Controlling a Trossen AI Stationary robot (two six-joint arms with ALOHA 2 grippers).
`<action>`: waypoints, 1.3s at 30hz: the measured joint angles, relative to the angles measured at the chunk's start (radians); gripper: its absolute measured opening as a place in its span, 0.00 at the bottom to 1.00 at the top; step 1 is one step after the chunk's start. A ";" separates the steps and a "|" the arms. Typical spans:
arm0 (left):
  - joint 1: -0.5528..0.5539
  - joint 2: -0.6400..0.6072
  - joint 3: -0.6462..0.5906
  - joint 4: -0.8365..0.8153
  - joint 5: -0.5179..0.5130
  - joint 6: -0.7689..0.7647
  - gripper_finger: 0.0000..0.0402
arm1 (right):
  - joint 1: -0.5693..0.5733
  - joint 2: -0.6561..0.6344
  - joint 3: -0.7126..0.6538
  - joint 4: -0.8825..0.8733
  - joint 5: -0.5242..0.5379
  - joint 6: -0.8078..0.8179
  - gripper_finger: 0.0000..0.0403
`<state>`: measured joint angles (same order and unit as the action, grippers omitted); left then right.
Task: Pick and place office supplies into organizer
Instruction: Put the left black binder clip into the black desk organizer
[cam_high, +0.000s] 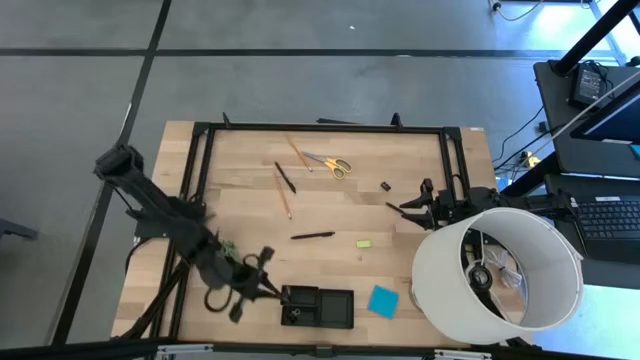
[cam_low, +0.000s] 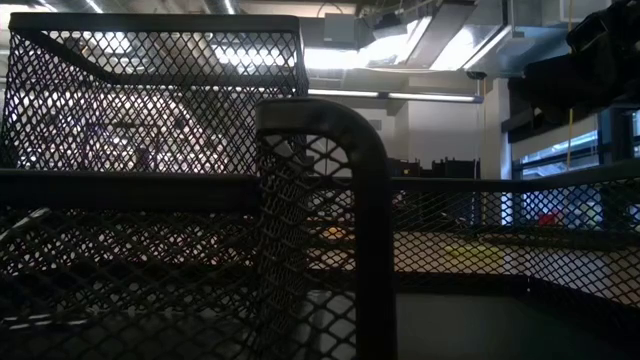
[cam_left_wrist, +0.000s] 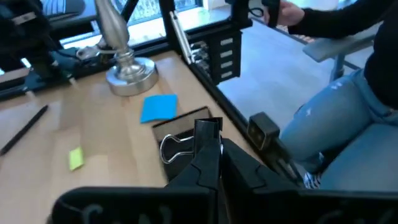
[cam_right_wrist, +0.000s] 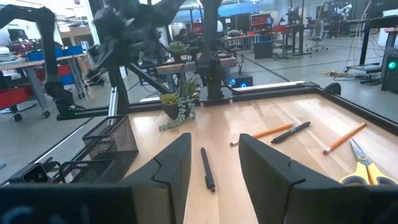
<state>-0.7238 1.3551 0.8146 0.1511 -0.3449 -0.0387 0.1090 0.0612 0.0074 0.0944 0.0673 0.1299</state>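
My left gripper (cam_high: 268, 280) hovers just left of the low black organizer (cam_high: 318, 307), shut on a black binder clip (cam_left_wrist: 208, 129) with silver wire handles (cam_left_wrist: 175, 148). The blue note pad (cam_high: 382, 300) lies right of the organizer. The yellow block (cam_high: 364, 243) and a black pen (cam_high: 312, 236) lie mid-table. Yellow-handled scissors (cam_high: 333, 165), two orange pencils (cam_high: 296, 151), another pen (cam_high: 286, 178) and a small black clip (cam_high: 384, 186) lie farther back. My right gripper (cam_right_wrist: 214, 162) waits open and level at the table's right side, touching nothing. My left gripper pinches the clip's black body (cam_left_wrist: 209, 140) between its two shut fingers (cam_left_wrist: 210, 165). The body sticks out ahead of the fingertips and the wire handles stand out to one side. The fingers slant slightly downward toward the table's right. The clip is lifted clear of the table.
A large white lampshade (cam_high: 497, 270) with its metal base (cam_left_wrist: 127, 74) fills the near right corner. A small green plant (cam_high: 228, 250) stands beside my left arm. The black frame (cam_high: 320, 128) rims the table. A seated person (cam_left_wrist: 348, 124) is by the near edge. The low view looks through the organizer's mesh (cam_low: 320, 200).
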 joint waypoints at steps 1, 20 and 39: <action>-0.010 0.029 0.000 0.031 -0.006 0.000 0.01 | 0.000 0.000 0.000 0.000 0.000 0.000 0.34; -0.149 0.340 0.018 0.298 -0.246 -0.328 0.01 | 0.000 0.000 0.000 0.000 0.000 -0.002 0.34; -0.178 0.510 0.042 0.286 -0.362 -0.577 0.01 | 0.000 0.000 0.000 0.000 0.000 -0.002 0.34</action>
<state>-0.9016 1.8652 0.8566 0.4370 -0.7068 -0.6159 0.1092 0.0612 0.0074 0.0939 0.0671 0.1275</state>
